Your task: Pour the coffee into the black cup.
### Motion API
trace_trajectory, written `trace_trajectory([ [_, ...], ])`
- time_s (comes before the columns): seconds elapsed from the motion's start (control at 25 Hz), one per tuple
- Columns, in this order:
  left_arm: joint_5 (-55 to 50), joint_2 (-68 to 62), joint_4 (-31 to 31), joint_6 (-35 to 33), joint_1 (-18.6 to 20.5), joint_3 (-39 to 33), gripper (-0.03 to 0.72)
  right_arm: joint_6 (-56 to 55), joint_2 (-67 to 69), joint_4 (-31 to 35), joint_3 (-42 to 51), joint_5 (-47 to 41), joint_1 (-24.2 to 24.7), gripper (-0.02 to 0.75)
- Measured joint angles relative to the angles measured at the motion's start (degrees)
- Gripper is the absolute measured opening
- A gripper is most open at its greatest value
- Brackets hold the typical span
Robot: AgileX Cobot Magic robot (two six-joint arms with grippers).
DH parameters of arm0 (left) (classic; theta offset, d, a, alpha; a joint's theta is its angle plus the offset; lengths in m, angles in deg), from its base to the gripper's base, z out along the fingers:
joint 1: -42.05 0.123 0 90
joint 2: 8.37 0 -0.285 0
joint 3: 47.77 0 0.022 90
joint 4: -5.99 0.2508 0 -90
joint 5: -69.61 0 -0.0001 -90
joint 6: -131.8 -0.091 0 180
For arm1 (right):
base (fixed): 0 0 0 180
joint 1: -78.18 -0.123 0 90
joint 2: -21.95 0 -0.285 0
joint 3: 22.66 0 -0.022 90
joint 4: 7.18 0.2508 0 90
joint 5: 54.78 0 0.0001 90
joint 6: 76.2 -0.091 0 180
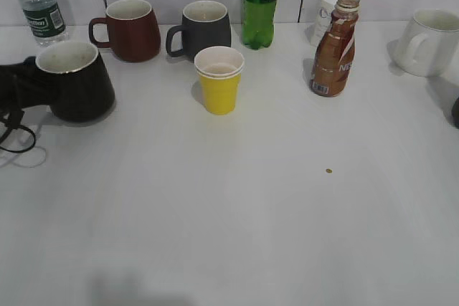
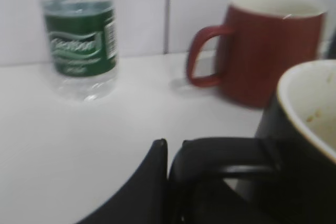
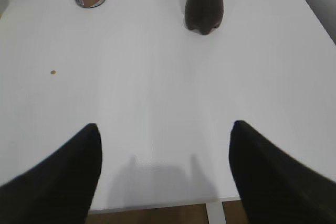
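Left gripper at the far left edge of the table, its dark fingers right against the handle of the black cup. Clamped on that handle. Cup tilted and lifted a little off the table, just to the right of the gripper, white inside showing. Beyond the gripper, a clear water bottle with a green label, and to its right a maroon mug, both near the wall.

Right gripper held above bare table at the near edge, fingers spread wide apart, nothing between them. Ahead and to its left, the brown coffee bottle, upright, cap off, well apart from the gripper. Ahead of it, the base of a dark bottle. Small tan speck on the table, left of the gripper.

Between the two grippers: yellow cup, dark grey mug, green bottle.
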Motion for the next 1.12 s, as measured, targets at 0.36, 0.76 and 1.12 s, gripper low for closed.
trace_trajectory([
  [0.36,3.0,8.6,11.6,8.3,0.0,0.0,0.043,0.0,0.0,0.0,0.0,0.0,0.0,0.589],
  [0.76,3.4,10.2,24.8,16.1,-1.6,0.7,0.043,0.0,0.0,0.0,0.0,0.1,0.0,0.589],
  [1.12,-0.6,10.2,43.8,27.8,-6.9,10.1,0.042,0.0,0.0,0.0,0.0,0.1,0.0,0.589],
])
